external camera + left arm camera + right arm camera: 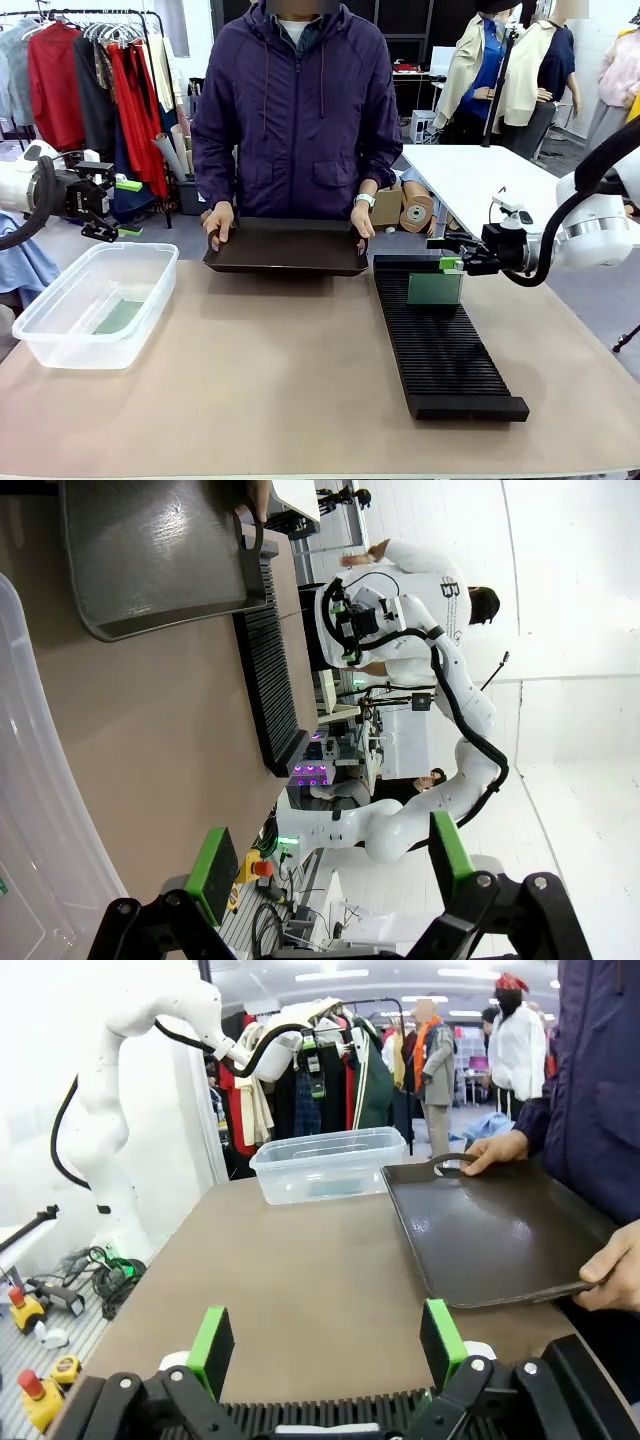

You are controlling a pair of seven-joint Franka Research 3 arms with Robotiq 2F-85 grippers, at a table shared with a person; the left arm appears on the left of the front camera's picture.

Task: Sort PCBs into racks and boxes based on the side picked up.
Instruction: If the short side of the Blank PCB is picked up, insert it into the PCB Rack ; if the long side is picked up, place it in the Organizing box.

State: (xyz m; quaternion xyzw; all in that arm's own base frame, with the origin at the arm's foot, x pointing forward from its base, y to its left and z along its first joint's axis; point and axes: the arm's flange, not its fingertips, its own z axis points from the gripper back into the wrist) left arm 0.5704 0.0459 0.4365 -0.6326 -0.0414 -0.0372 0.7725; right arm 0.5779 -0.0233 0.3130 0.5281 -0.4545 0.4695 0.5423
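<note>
One green PCB (435,288) stands upright in the far slots of the long black rack (445,350) on the right. Another PCB (120,317) lies flat in the clear box (60,335) on the left. My right gripper (441,252) hovers open just above the standing board, holding nothing. In its wrist view the right gripper (325,1345) is over the rack (330,1415), with the box (325,1165) farther off. My left gripper (125,208) hangs open and empty above the box's far edge. Beyond the left gripper (330,865) in its own view lie the box wall (30,810) and the rack (270,670).
A person at the far side holds a dark shallow tray (290,245) by both ends, tilted over the table edge; their hands (500,1148) grip its rim. The tray (150,550) looks empty. Bare brown tabletop (270,370) lies between box and rack.
</note>
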